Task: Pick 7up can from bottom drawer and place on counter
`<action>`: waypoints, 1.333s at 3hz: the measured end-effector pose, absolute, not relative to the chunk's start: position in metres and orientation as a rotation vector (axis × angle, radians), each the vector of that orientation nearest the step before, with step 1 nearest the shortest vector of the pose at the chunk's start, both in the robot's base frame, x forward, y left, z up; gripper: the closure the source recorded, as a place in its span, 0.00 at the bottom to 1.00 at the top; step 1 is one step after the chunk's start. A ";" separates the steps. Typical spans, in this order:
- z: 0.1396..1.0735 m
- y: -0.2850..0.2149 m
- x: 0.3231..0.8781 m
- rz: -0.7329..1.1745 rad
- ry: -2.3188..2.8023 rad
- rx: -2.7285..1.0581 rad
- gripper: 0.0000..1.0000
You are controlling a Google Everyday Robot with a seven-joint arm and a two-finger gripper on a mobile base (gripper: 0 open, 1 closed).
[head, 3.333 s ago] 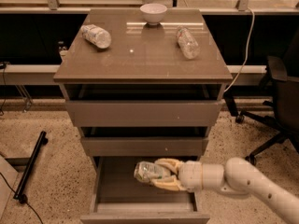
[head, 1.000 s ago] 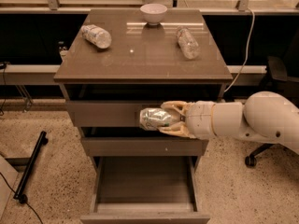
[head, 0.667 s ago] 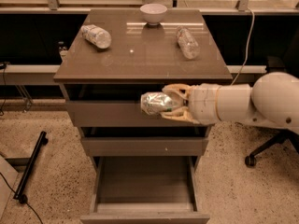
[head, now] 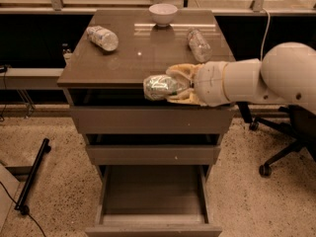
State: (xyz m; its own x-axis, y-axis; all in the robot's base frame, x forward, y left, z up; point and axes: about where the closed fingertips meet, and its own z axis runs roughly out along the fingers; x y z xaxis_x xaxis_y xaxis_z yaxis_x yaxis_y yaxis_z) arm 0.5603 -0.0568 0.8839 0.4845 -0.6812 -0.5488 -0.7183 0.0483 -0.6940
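Counter (head: 143,53) edge: gripper (head: 172,87), 7up can (head: 158,86) (sideways)

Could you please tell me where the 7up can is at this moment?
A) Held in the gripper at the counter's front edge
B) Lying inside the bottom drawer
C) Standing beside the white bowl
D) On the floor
A: the gripper is closed on the 7up can, holding it sideways at the front edge of the counter, well above the open bottom drawer.

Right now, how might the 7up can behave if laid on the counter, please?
Held sideways in the tool by the front edge of the counter, the 7up can would probably roll. That glossy top likely lets it slide.
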 end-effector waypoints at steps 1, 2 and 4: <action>0.895 -0.047 0.591 0.039 1.215 -1.679 1.00; 0.897 -0.038 0.612 0.052 1.223 -1.683 1.00; 0.896 -0.021 0.657 0.093 1.263 -1.657 1.00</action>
